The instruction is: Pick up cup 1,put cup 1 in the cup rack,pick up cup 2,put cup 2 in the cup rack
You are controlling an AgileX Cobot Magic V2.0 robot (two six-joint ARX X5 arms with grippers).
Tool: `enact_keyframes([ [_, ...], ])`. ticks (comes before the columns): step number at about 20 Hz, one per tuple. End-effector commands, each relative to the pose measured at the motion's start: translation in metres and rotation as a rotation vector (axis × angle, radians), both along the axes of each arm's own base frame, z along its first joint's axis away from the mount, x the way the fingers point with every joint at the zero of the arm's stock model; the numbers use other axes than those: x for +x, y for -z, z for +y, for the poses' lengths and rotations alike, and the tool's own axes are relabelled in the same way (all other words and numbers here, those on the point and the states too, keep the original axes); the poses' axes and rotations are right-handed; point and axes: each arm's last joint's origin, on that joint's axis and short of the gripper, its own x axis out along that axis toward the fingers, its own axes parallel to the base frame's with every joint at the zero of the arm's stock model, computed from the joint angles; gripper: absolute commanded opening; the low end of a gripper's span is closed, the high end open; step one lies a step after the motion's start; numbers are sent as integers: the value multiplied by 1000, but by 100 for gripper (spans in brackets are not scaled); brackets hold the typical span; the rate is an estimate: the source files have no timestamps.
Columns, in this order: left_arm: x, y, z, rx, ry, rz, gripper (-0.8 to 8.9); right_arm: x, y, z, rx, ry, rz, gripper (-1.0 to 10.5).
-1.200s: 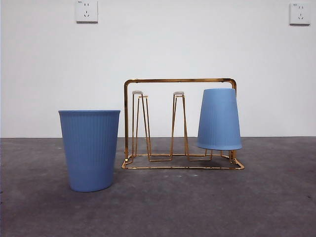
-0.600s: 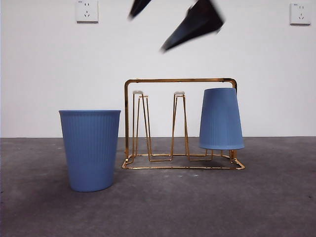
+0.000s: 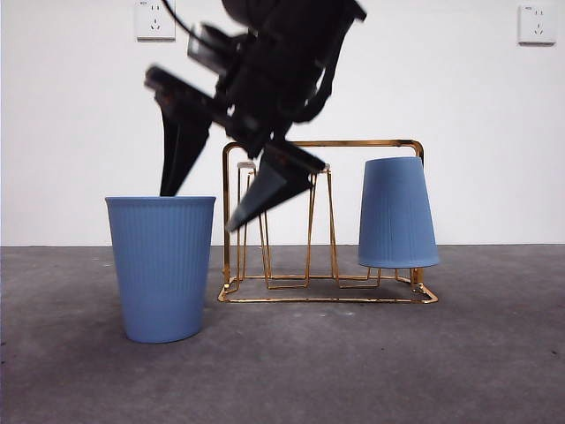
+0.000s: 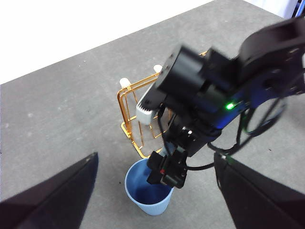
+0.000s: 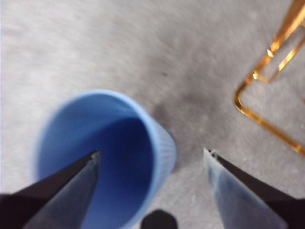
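the right gripper [image 3: 205, 210] has dropped from the top of the front view, where half a second ago only two dark tips showed, down to the rim of the upright blue cup [image 3: 161, 268] at lower left. its jaws are spread wide: one tip reaches just inside the cup's mouth, the other hangs outside the wall, in front of the cup rack [image 3: 327, 292]. the right wrist view shows the same straddle, the right gripper [image 5: 151, 162] over the upright blue cup [image 5: 100, 157], nothing clamped.

the left gripper [image 4: 155, 169] hangs high, jaws wide apart, looking down on the other arm.

the upright cup has not moved. right of centre, the second cup [image 3: 397, 213] sits upside down on the rack's right-hand peg, as before.
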Motion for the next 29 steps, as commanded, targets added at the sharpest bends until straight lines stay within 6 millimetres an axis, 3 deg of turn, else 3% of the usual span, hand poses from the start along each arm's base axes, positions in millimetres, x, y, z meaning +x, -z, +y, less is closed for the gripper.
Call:
enact_keyframes([
  [1, 0, 1, 0, 10, 6, -4, 409, 3, 14, 3, -20, 17, 23, 209],
  [4, 0, 1, 0, 10, 6, -3, 409, 5, 16, 5, -11, 5, 8, -4],
  [9, 1, 1, -3, -22, 4, 13, 409, -1, 8, -1, -47, -48, 3, -12],
  [12, 3, -2, -8, -64, 22, 6, 409, -15, -29, -18, -83, -58, -91, -12],
  [14, 5, -4, -15, -107, 49, 0, 409, -34, -73, -41, -105, -46, -209, -12],
  [17, 16, -6, -31, -167, 104, -5, 409, -80, -148, -92, -49, 30, -417, -12],
  [20, 35, -4, -55, -242, 213, 30, 409, -132, -199, -148, 43, 127, -592, -12],
  [23, 61, 3, -85, -336, 372, 78, 409, -181, -224, -203, 50, 230, -741, -12],
  [29, 111, 17, -136, -677, 788, 259, 409, -250, -237, -281, 68, 391, -986, -12],
])
